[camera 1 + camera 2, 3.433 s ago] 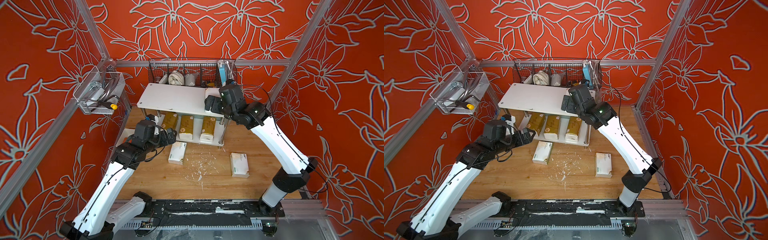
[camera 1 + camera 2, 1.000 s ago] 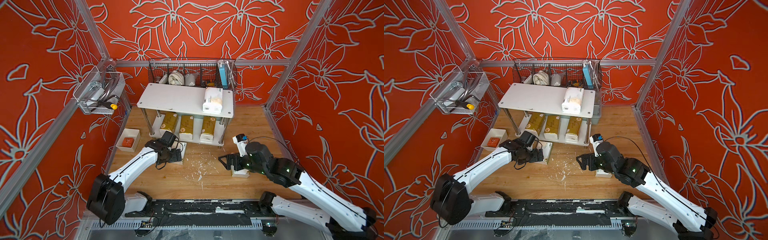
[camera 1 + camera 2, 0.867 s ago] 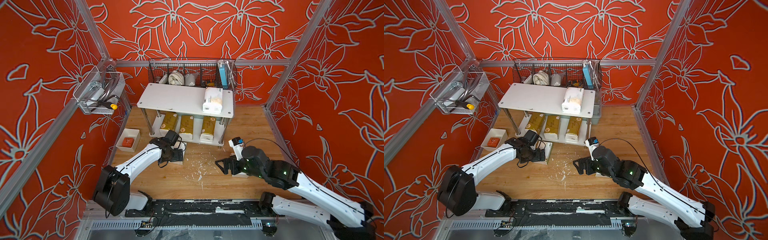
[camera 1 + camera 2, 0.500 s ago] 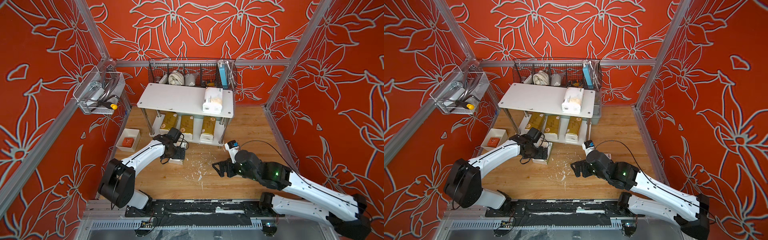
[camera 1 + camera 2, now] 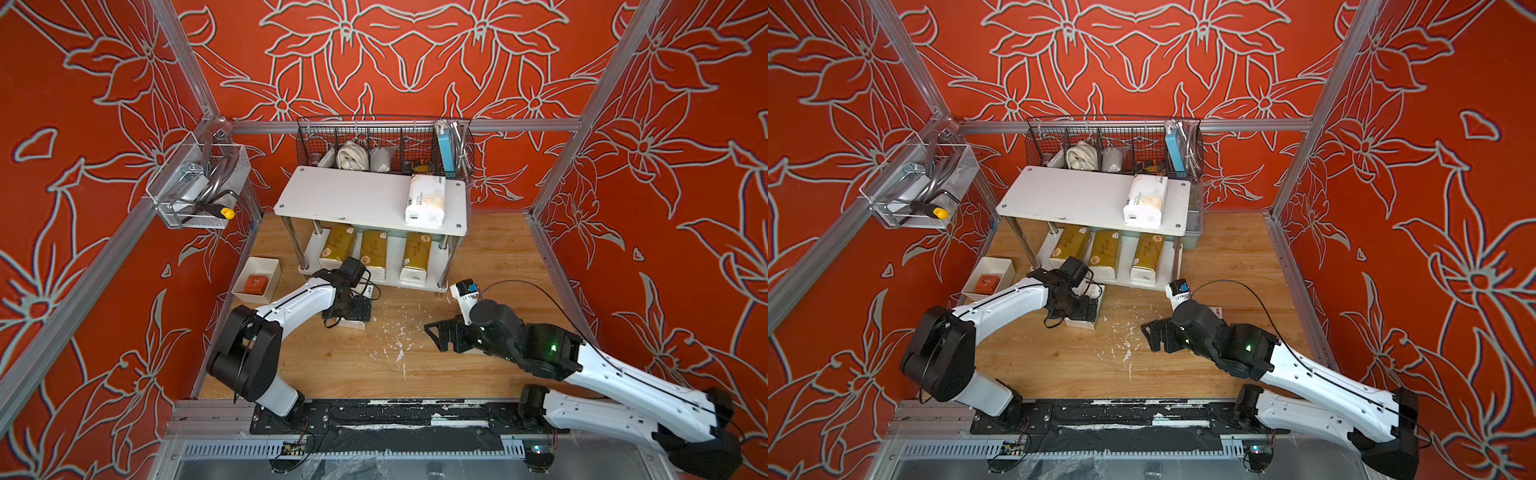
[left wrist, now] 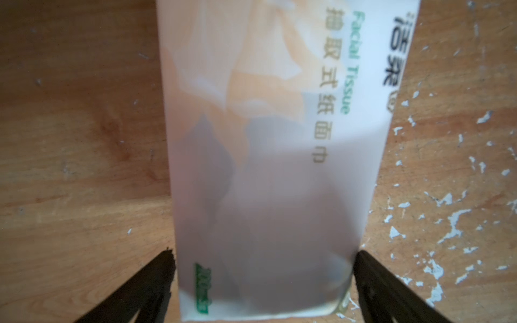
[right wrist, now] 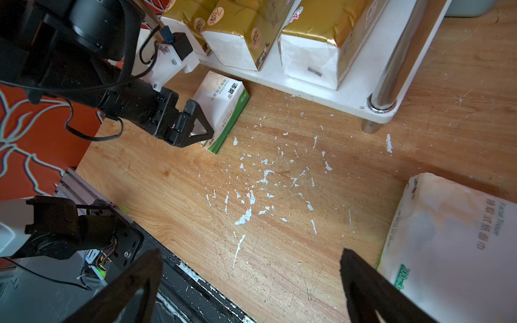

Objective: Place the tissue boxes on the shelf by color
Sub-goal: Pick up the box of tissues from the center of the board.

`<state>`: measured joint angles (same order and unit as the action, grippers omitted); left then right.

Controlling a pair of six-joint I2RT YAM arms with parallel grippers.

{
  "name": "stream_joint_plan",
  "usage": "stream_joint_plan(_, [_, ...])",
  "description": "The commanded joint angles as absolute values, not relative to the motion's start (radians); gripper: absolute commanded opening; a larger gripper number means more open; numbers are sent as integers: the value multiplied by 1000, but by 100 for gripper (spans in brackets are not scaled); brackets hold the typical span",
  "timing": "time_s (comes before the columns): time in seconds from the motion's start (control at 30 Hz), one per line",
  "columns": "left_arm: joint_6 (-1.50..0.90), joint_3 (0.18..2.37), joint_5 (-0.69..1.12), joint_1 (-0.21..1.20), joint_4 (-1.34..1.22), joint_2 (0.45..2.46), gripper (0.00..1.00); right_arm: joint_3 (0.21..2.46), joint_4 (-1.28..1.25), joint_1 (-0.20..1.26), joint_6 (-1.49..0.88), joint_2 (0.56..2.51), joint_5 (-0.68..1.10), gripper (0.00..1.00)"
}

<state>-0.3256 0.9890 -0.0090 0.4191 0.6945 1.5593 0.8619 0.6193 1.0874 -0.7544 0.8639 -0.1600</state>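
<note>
Three gold packs (image 5: 374, 253) sit on the lower tier of the shelf (image 5: 349, 195) and one white pack (image 5: 424, 202) on top, while two lie on the floor (image 5: 332, 365): the left gripper (image 6: 264, 258), jaws wide, straddles the near-shelf pack (image 6: 274, 139), and the right gripper (image 7: 250, 254), spread and empty, hovers beside the far pack (image 7: 453, 237).

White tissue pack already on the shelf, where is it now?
In both top views the white tissue pack lies at the right end of the shelf's top board, in front of the wire basket, above the gold packs.
</note>
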Motion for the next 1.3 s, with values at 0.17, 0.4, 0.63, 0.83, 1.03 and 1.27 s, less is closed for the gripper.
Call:
stream_joint_plan(0.17, [-318,1012,1,423,690,1629,99,844,595,1095,-767,862,-198,99])
stream_joint_plan(0.4, [-321,1008,36,423,687,1646,89,842,604,1095,-772,849,-207,99])
stream_joint_plan(0.63, [-340,1003,73,423,703,1637,84,844,621,1095,-770,836,-217,99])
stream_joint_plan(0.83, [-398,1003,118,436,760,1570,84,844,633,1094,-766,829,-221,99])
stream_joint_plan(1.03, [-435,972,114,478,825,1424,84,842,635,1095,-760,826,-225,99])
stream_joint_plan(1.27, [-504,927,95,519,924,1206,83,841,635,1095,-754,830,-231,99])
